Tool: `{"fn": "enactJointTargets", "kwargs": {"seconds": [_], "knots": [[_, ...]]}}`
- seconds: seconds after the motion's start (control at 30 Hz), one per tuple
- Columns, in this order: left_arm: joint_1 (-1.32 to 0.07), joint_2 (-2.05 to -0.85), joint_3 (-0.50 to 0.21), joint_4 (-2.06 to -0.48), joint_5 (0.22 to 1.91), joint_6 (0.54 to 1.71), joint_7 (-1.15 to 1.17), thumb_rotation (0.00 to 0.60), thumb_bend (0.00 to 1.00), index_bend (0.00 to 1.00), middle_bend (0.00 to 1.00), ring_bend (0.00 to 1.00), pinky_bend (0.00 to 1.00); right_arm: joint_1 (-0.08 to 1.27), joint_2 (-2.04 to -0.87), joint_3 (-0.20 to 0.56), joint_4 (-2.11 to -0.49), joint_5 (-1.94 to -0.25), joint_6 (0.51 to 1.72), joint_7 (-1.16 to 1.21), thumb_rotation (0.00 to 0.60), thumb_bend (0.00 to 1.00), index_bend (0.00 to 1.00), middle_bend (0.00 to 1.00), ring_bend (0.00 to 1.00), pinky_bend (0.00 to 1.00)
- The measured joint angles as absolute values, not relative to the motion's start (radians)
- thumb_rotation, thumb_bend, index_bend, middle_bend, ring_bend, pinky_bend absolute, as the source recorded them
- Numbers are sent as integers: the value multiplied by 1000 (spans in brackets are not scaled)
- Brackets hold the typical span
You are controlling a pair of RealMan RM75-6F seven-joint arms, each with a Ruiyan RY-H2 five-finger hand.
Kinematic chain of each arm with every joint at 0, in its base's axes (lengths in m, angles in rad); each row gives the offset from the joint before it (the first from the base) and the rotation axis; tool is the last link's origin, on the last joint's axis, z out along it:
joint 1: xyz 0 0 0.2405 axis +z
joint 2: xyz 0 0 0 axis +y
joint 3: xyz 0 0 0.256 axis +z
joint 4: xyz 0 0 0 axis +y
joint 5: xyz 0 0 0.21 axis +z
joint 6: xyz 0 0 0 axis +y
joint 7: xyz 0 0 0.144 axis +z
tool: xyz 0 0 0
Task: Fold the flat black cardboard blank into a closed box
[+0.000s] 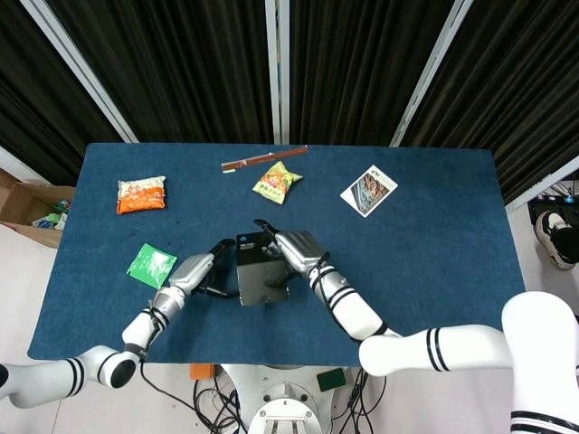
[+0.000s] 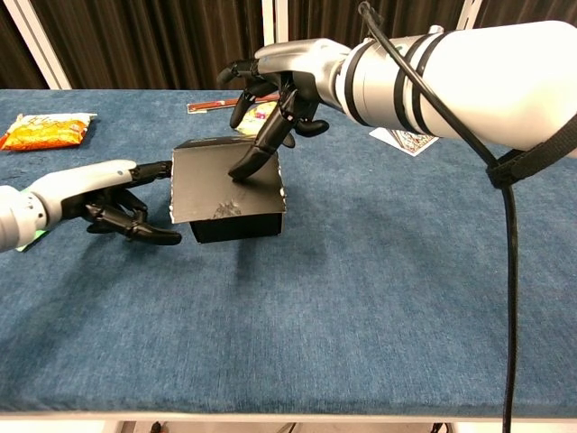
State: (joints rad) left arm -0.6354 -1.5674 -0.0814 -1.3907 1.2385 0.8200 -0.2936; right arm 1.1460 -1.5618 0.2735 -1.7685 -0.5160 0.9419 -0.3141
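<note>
The black box [image 2: 227,197] sits near the middle of the blue table [image 1: 434,253], already standing up as a cube with its top flap laid over but tilted, the near edge hanging a little proud of the front wall. So the job looks to be at the closing step: sides up, lid down, tuck not yet seated.

The right hand [image 2: 287,86] comes in from about one o'clock of the box and presses down on the lid with an extended fingertip, the other fingers loosely bent and apart, gripping nothing. The left hand [image 2: 117,198] lies at nine o'clock of the box, fingers [image 2: 151,233] stretched along the cloth and spread, one reaching toward the upper left corner of the lid; whether it actually touches the cardboard I cannot tell.

Next, I judge, the lid needs pushing flat while the left hand draws away from the box.

At twelve o'clock lie a yellow snack bag [image 1: 276,181] and a brown stick [image 1: 263,159]; an orange packet [image 1: 141,194] and a green sachet [image 1: 151,265] are off around nine to ten o'clock, a card [image 1: 368,190] at two.
</note>
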Motion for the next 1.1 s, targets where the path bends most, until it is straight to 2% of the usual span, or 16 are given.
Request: {"fn": "enactJointTargets", "kwargs": {"seconds": [0.3, 0.5, 0.87, 1.1], "knots": [[-615, -1488, -61, -1472, 1208, 851, -127, 401, 0, 28, 0, 632, 872, 1139, -1587, 262, -1758, -542, 958, -333, 600, 0, 21, 249, 728, 1000], [-581, -1464, -61, -1496, 1232, 937, -112, 401, 0, 70, 0, 632, 859, 1126, -1597, 257, -1746, -569, 962, -330, 600, 0, 34, 251, 728, 1000], [-505, -1411, -90, -1504, 1301, 1155, -12, 404, 0, 70, 0, 633, 857, 1089, -1669, 219, -1676, -766, 1036, -338, 600, 0, 171, 323, 752, 1000], [-488, -1384, -122, -1507, 1306, 1181, -38, 407, 0, 70, 0, 632, 857, 1056, -1772, 165, -1527, -956, 1111, -352, 600, 0, 274, 374, 768, 1000]]}}
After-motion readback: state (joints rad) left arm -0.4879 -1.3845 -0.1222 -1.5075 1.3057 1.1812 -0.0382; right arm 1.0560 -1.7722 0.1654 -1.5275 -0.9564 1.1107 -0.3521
